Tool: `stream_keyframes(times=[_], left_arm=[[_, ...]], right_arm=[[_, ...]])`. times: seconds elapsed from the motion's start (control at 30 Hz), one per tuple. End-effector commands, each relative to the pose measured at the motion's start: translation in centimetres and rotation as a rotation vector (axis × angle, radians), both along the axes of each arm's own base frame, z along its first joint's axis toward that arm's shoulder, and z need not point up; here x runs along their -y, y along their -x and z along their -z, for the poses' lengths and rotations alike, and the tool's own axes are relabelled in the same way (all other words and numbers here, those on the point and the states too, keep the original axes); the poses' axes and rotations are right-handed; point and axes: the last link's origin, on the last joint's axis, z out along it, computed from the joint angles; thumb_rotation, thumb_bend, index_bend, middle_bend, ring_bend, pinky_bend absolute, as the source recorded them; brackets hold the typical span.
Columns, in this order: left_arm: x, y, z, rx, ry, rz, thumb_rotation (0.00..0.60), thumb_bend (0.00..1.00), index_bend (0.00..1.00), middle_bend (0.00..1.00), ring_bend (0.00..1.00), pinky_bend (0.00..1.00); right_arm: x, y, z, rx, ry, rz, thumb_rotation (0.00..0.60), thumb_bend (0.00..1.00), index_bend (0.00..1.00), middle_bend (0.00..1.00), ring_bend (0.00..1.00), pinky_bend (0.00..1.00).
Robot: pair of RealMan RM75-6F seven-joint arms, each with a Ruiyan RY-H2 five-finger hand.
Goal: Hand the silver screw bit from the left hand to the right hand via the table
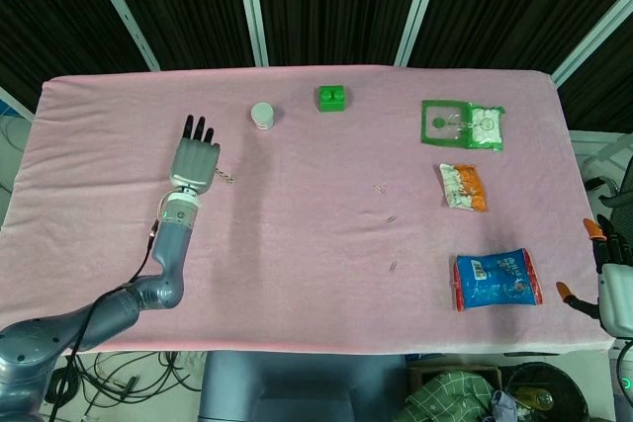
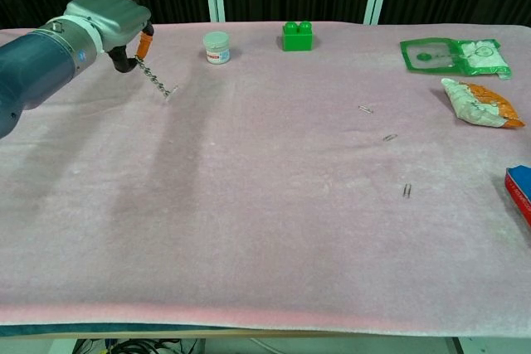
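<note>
We see our left hand (image 2: 112, 18) in the upper left of the frame, above the pink cloth table (image 2: 265, 230). It pinches the thin silver screw bit (image 2: 158, 81), which hangs slanting down, and its tip looks close to the cloth. Our right hand (image 1: 611, 289) sits at the lower right edge, off the table, fingers spread and holding nothing.

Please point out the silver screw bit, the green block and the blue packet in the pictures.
silver screw bit (image 2: 158, 80): chest view, middle of its shaft.
green block (image 2: 297, 36): chest view, its front face.
blue packet (image 1: 497, 280): head view, centre of the bag.
</note>
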Motion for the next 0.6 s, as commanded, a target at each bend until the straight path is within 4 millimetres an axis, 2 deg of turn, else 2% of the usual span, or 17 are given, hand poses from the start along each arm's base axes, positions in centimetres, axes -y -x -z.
stream_keyframes(times=[0.03,0.23,0.33,0.6], left_arm=[[1.1,-1.6,-1.8,0.12,-0.004,-0.024,0.6,0.45,0.58,0.2,0.0,0.0],[3.0,-4.4,-0.8,0.256,0.054,-0.002,0.6,0.45,0.58,0.2,0.0,0.0],[3.6,-5.5,0.1,0.271,0.065,0.02,0.6,0.45,0.58,0.2,0.0,0.0],[4.5,-8.2,3.9,0.308,0.124,0.052,0.6,0.45,0.58,0.2,0.0,0.0]], right_arm=[[0.0,-0.1,0.0,-0.001,-0.001,-0.002,0.6,0.12,0.0,0.0,0.1,0.22],[0.0,-0.1,0.0,-0.001,0.002,-0.002,0.6,0.12,0.0,0.0,0.1,0.22],[0.0,0.0,-0.1,-0.001,0.003,0.002,0.6,0.12,0.0,0.0,0.1,0.22],[-0.1,0.0,-0.3,0.003,0.011,0.003,0.6,0.12,0.0,0.0,0.1,0.22]])
